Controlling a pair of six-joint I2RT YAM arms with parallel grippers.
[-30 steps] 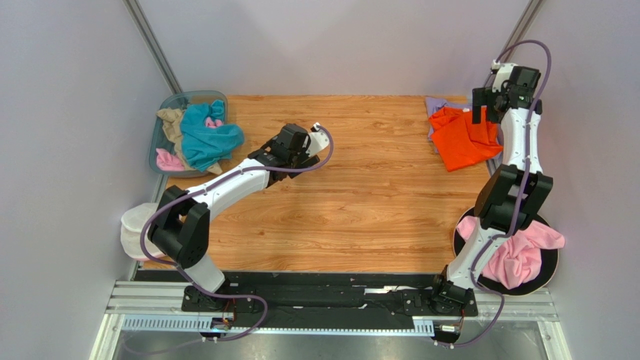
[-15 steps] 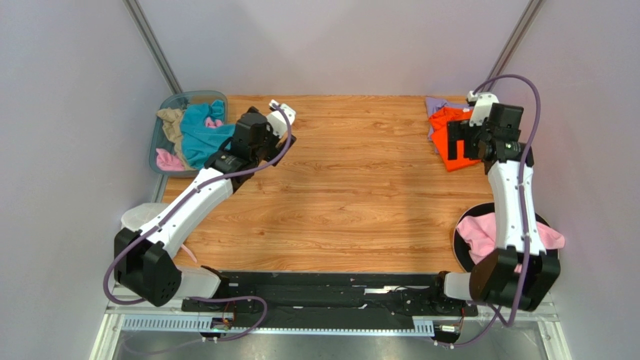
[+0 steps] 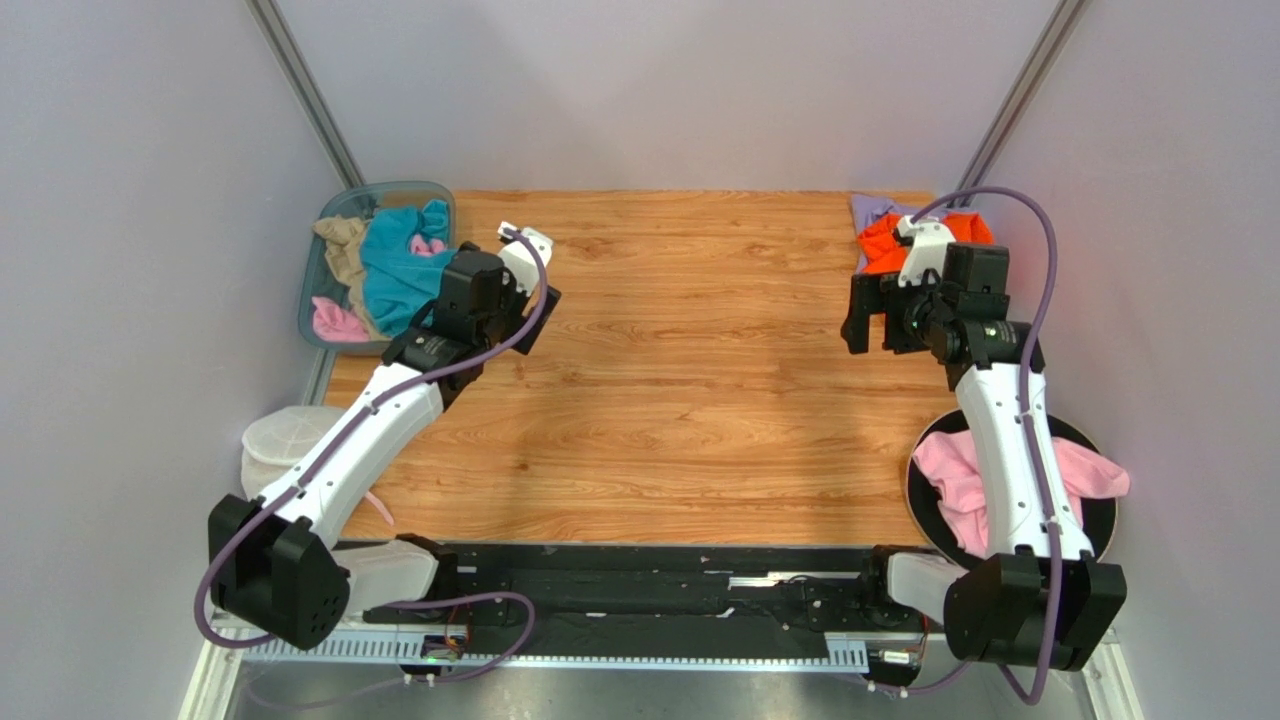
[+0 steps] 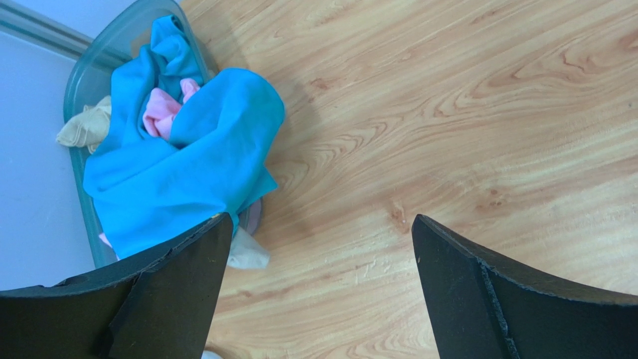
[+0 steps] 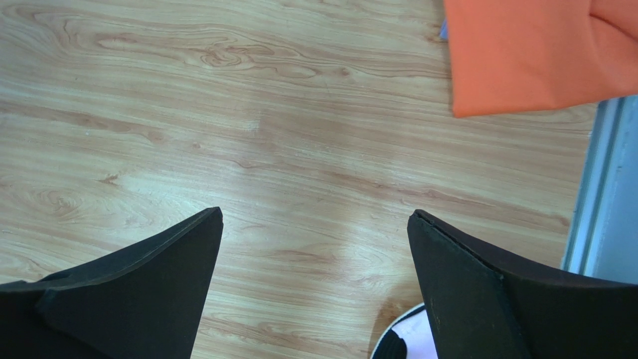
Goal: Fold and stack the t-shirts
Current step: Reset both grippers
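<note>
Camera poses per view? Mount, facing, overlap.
Top external: overhead from behind, facing down at the table; left arm and right arm show.
Left wrist: faces down past the open left gripper at the teal shirt.
Right wrist: faces down past the open right gripper at the orange shirt.
Shared: top and left wrist see the teal shirt.

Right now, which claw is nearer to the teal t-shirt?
Left. The left claw hangs open just beside the teal t-shirt spilling from the bin; the right claw is across the table, next to the orange t-shirt.
</note>
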